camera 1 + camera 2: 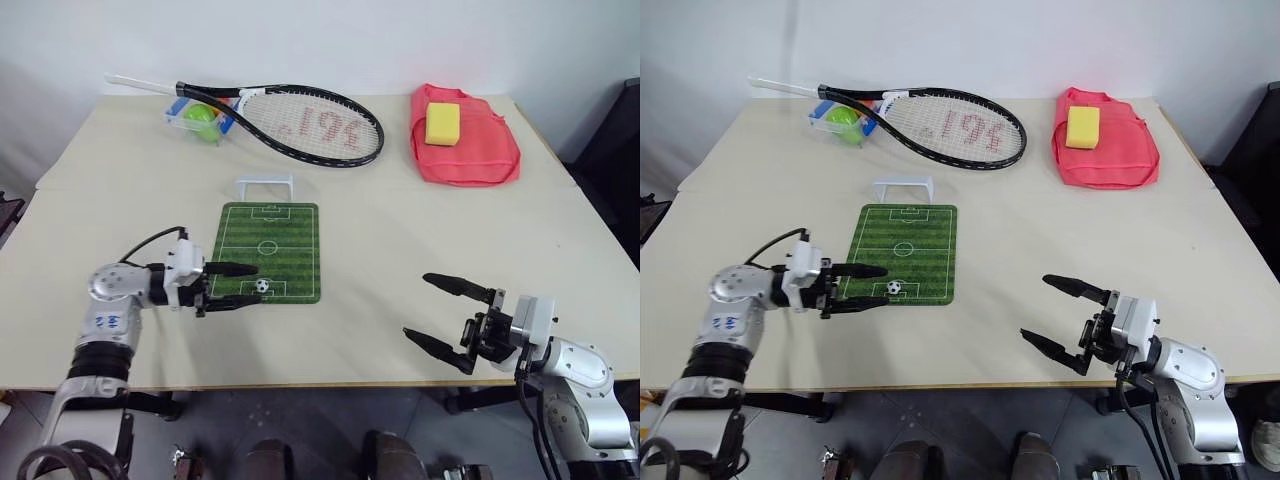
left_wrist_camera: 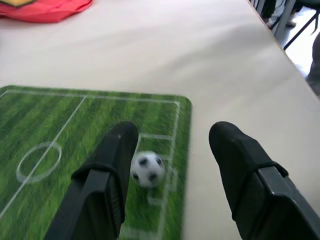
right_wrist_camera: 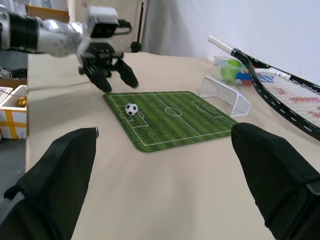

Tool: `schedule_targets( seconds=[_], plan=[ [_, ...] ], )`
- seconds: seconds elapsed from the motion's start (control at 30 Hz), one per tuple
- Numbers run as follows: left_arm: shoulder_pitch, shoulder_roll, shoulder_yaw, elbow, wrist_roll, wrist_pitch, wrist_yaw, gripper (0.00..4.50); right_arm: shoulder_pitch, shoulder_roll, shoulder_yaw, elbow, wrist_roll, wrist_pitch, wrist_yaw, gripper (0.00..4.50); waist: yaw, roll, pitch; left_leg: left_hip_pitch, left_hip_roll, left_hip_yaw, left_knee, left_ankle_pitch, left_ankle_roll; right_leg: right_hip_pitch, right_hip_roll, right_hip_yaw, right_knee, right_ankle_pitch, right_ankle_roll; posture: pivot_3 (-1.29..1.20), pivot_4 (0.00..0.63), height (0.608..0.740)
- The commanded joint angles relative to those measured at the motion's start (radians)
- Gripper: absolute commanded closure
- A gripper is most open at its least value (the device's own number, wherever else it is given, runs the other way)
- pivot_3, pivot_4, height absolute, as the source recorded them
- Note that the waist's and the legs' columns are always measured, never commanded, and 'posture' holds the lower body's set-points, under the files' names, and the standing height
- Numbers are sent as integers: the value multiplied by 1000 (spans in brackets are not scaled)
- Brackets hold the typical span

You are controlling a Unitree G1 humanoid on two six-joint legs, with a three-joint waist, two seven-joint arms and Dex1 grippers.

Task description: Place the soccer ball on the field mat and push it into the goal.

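Observation:
The soccer ball [image 1: 262, 285] rests on the field mat [image 1: 270, 235], in the penalty box at its near end. My left gripper [image 1: 256, 284] hovers open at the mat's near left corner, fingers pointing right. The ball lies free just past its fingertips [image 2: 120, 137], close to one of them. The white goal [image 1: 265, 186] stands just beyond the mat's far end, mouth toward the mat. My right gripper [image 1: 418, 306] hangs open and empty above the table's near right part, well clear of the mat.
A tennis racket [image 1: 310, 125] lies across the back of the table. Its handle passes over a clear box holding a green tennis ball [image 1: 203, 118]. A red mesh bag [image 1: 470, 155] with a yellow sponge [image 1: 443, 123] on it sits at the back right.

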Motion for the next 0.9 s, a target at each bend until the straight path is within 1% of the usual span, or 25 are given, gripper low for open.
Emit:
schedule_targets(
  seconds=[0.03, 0.17, 0.2, 0.3, 0.47, 0.5, 0.53, 0.63, 0.77, 0.9],
  plan=[
    [72, 71, 97, -145, -76, 72, 29, 1780, -29, 10, 0, 15, 13, -20, 13, 0, -5, 0, 0, 0, 0, 0, 0, 0, 0, 0, 0, 0, 0, 0, 0, 0, 150, 740],
    [202, 120, 185, -233, -129, 126, 41, 1780, -57, 26, -11, 51, 21, -52, 26, 0, -7, 0, 0, 1, 0, 0, 0, 0, 0, 0, 0, 1, 1, 0, 0, 0, 150, 740],
    [237, 129, 195, -246, -133, 135, 36, 1959, -60, 26, -14, 60, 22, -60, 31, 0, -7, 1, 0, 1, 0, 0, 0, 0, 0, 0, 0, 1, 1, 0, 0, 0, 150, 740],
    [364, 131, 209, -279, -140, 136, 10, 2600, -71, 21, -28, 90, 26, -87, 55, 0, -7, 1, 0, 1, 0, 0, 0, -1, 0, 0, 0, 1, 0, 0, 0, 0, 150, 740],
    [481, 90, 202, -333, -140, 128, 26, 4286, -69, -4, -30, 99, 48, -102, 133, 0, -3, 1, 0, 1, 0, 0, 0, -1, 0, 0, 0, 1, 0, 0, 0, 0, 150, 740],
    [496, 77, 200, -336, -142, 129, 33, 4462, -63, -16, -23, 102, 40, -121, 167, 0, -3, 1, 0, 1, 0, 0, 0, -1, 0, 0, 0, 1, 0, 0, 0, 0, 150, 740],
    [503, 55, 199, -341, -140, 119, 53, 4462, -53, -30, -14, 105, 35, -130, 203, 0, -3, 1, 0, 1, 0, 0, 0, -1, 0, 0, 0, 2, 1, 0, 0, 0, 150, 740],
    [501, -8, 171, -377, -131, 118, 113, 4462, -45, -24, -19, 113, 40, -124, 200, 0, -4, 1, 0, 1, 0, 1, 0, -1, 0, 0, 0, 2, 0, 0, 0, 0, 150, 740],
    [430, -47, 129, -379, -122, 151, 168, 4462, -48, -15, -22, 125, 39, -114, 185, 0, -2, 1, 0, 1, 0, 1, 0, -1, 0, 0, 0, 2, 1, 0, -1, 0, 150, 740],
    [323, -70, 42, -307, -60, 142, 184, 4462, -43, -13, -17, 140, 25, -116, 182, 0, 0, 1, 0, 2, 0, 1, 1, -1, 0, 0, 0, 2, 1, 0, -1, 0, 150, 740]
  ],
)
